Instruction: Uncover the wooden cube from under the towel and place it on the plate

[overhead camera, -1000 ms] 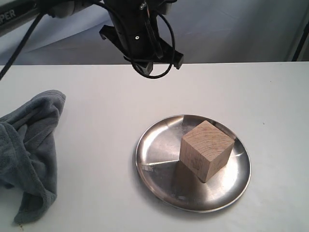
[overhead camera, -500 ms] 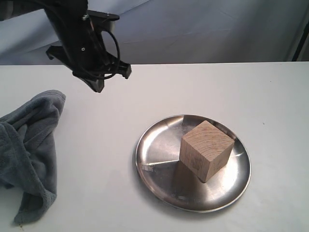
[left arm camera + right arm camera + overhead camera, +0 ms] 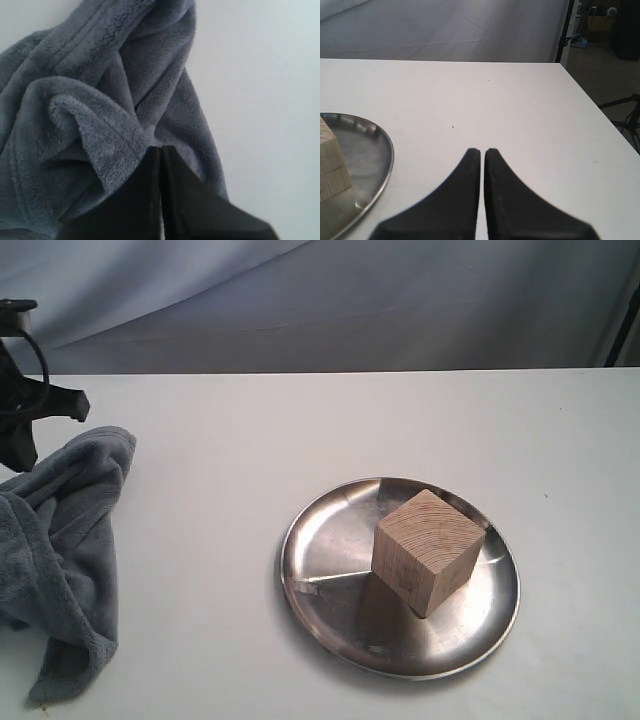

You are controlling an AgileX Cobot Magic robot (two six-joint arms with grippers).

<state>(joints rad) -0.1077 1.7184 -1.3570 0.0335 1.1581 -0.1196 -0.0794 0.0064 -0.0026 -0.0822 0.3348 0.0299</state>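
Much of the towel (image 3: 60, 540) is running out of the exterior view past the worktop's left edge and toward its front-left corner, so its full outline is not showing; what is showing is lying crumpled in thick folds on the white table (image 3: 230, 430). The left gripper (image 3: 160, 150) is also being cut off at that left edge in the exterior view, with only part of its black body and cable showing. In its wrist view the two dark fingers are pressing together with only a thin slit between them, and nothing is showing between them. They are hanging over a fold of the towel, and they are not touching the cloth. The right gripper (image 3: 482, 150) is not appearing in the exterior view; its wrist view is showing its fingers drawn together the same way, empty, over bare table beside the plate. The wooden cube (image 3: 425, 552) is sitting flat on one face, having no long axis, and is turned so that one upright edge is facing the worktop's front edge, its grain-lined top face looking upward. It is resting inside the plate (image 3: 325, 530), toward the side nearer the right edge. The plate is lying nearer the worktop's front edge than its back one, well apart from the towel.
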